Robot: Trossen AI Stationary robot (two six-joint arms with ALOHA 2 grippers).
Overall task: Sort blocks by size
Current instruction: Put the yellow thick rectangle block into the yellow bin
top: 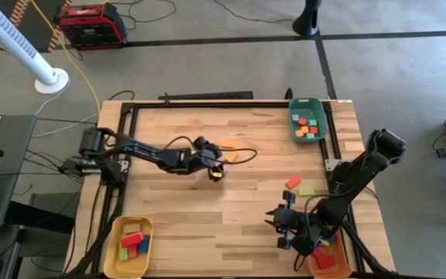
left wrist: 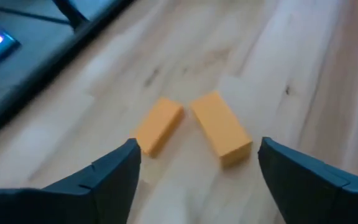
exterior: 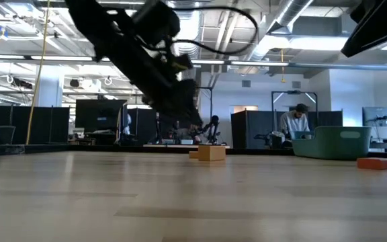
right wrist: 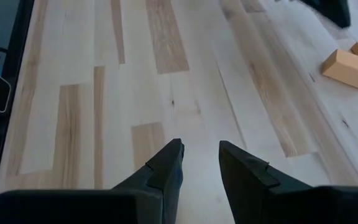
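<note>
1. Here, your left pincer [top: 217, 172] hangs over the middle of the wooden bench [top: 231, 209], and its fingers [left wrist: 114, 174] stand wide apart with nothing between them.
2. Just past those fingers, two orange blocks [left wrist: 219, 127] lie flat on the bench, close side by side. You can see them from above too, just beside the left pincer.
3. In the low view, one of these blocks [exterior: 211, 152] sits on the bench under the dark arm.
4. Your right pincer [top: 283, 225] waits near the bench's right front corner. Its fingers [right wrist: 166, 171] have a small gap between them and hold nothing.
5. A red block [top: 293, 183] and a light green block [top: 307, 191] lie on the bench near the right edge, close to each other.
6. The green tray [top: 321, 122] at the far right corner holds small red, orange and green blocks.
7. The yellow tray [top: 114, 232] at the front left corner holds red, green and blue blocks.
8. The orange tray [top: 345, 268] at the front right corner holds a red block and a blue one, partly hidden by your right arm.
9. In the low view, a person [exterior: 294, 124] stands far back in the room behind the bench.
</note>
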